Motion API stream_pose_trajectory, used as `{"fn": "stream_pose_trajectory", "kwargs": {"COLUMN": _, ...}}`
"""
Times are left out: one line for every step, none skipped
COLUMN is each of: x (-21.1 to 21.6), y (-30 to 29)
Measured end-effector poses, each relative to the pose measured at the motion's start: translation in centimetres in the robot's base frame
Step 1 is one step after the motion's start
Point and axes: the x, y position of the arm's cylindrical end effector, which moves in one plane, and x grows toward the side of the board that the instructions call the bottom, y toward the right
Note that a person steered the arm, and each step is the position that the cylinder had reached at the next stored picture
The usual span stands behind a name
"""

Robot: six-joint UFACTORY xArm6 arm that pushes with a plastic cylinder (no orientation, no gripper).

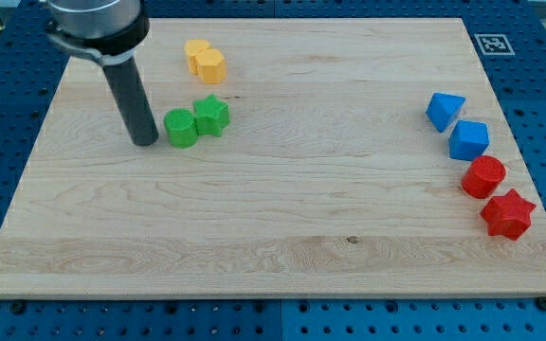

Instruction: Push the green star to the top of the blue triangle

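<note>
The green star (212, 115) lies in the upper left part of the wooden board (282, 237), touching a green cylinder (180, 128) on its left. The blue triangle (444, 110) lies far off at the view's right. My tip (145, 141) rests on the board just left of the green cylinder, with a small gap between them. The green cylinder stands between my tip and the green star.
Two yellow blocks (205, 61) touch each other above the green star. Below the blue triangle, a blue cube (468, 140), a red cylinder (483, 177) and a red star (507, 213) run down the right edge. An ArUco marker (493, 44) sits at the top right.
</note>
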Motion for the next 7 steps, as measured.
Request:
{"fn": "stream_pose_trajectory", "kwargs": {"x": -0.7, "y": 0.0}}
{"fn": "stream_pose_trajectory", "kwargs": {"x": -3.5, "y": 0.1}}
{"fn": "stream_pose_trajectory", "kwargs": {"x": -4.7, "y": 1.2}}
{"fn": "stream_pose_trajectory", "kwargs": {"x": -4.7, "y": 4.1}}
{"fn": "stream_pose_trajectory", "kwargs": {"x": -4.7, "y": 8.1}}
{"fn": "stream_pose_trajectory", "kwargs": {"x": -4.7, "y": 10.8}}
{"fn": "stream_pose_trajectory", "kwargs": {"x": -3.2, "y": 11.6}}
